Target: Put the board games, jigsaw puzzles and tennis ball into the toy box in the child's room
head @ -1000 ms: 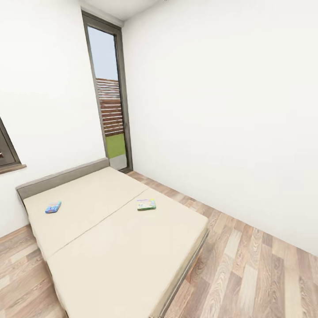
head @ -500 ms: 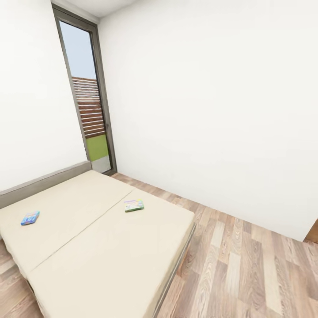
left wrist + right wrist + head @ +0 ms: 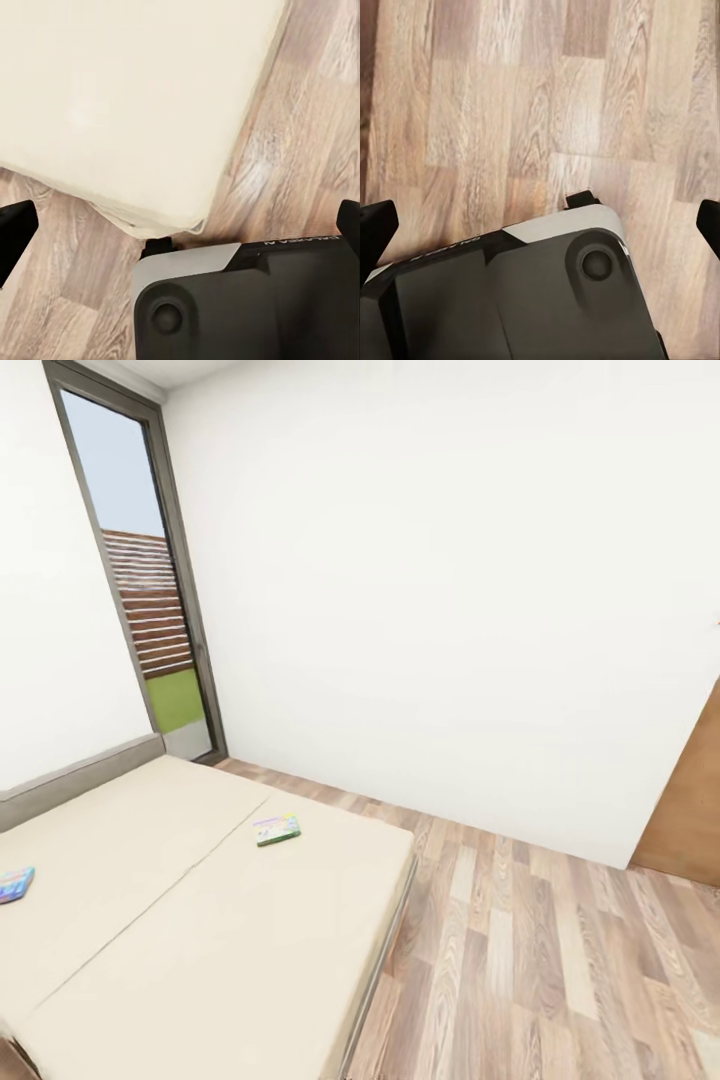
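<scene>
In the head view the bed (image 3: 190, 930) with its beige mattress and low grey headboard lies at the lower left. Two board games lie flat on it: a green-edged box (image 3: 277, 828) near the far side of the mattress and a small blue box (image 3: 14, 883) cut off by the picture's left edge. In the left wrist view my left gripper (image 3: 181, 229) hangs open over a corner of the bed (image 3: 127, 97), with nothing between its fingers. In the right wrist view my right gripper (image 3: 542, 225) is open and empty above bare wood-plank floor. The table and toy box are out of view.
A tall dark-framed window (image 3: 140, 590) stands behind the bed. A brown wooden door (image 3: 690, 800) shows at the right edge. Wood-plank floor (image 3: 530, 960) runs between the bed and the white wall. My dark base (image 3: 247, 300) (image 3: 510, 292) sits under both grippers.
The camera has turned to the right, so bed, window and both board games slid left in the picture. The blue box now touches the left edge and the door has come into view.
</scene>
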### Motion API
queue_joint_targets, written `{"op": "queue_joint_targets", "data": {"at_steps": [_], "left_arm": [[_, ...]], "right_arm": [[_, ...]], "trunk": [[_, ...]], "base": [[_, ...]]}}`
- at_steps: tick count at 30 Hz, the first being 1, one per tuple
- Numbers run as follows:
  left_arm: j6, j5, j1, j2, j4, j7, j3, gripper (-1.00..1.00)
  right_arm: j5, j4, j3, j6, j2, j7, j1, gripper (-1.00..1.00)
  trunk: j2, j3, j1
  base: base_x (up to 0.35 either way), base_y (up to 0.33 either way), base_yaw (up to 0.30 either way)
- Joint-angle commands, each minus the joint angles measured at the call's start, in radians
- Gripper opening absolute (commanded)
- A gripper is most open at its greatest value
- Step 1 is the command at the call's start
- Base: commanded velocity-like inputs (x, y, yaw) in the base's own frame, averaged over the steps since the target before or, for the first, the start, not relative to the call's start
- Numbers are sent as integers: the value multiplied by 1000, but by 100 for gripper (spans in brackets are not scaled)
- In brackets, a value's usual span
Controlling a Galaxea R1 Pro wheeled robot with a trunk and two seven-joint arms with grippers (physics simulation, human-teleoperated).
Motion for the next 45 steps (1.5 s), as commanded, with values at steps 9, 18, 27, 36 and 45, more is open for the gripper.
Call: {"op": "queue_joint_targets", "data": {"at_steps": [9,18,27,36,45], "left_arm": [[-4,0,0,1,1,1,-6,100],[-4,0,0,1,1,1,-6,100],[-4,0,-1,1,1,1,-6,100],[-4,0,0,1,1,1,-6,100],[-4,0,0,0,1,1,-6,100]], "right_arm": [[-1,1,-8,-4,1,1,-1,100],[-1,1,-8,-4,1,1,-1,100],[-1,1,-8,-4,1,1,-1,100],[-1,1,-7,-4,1,1,-1,100],[-1,1,-7,-4,1,1,-1,100]], "trunk": [[-2,-1,0],[-2,-1,0],[-2,-1,0],[-2,-1,0],[-2,-1,0]], "base": [[-64,98,-278],[-80,157,-279],[-56,147,-279],[-121,105,-138],[-118,90,-9]]}}
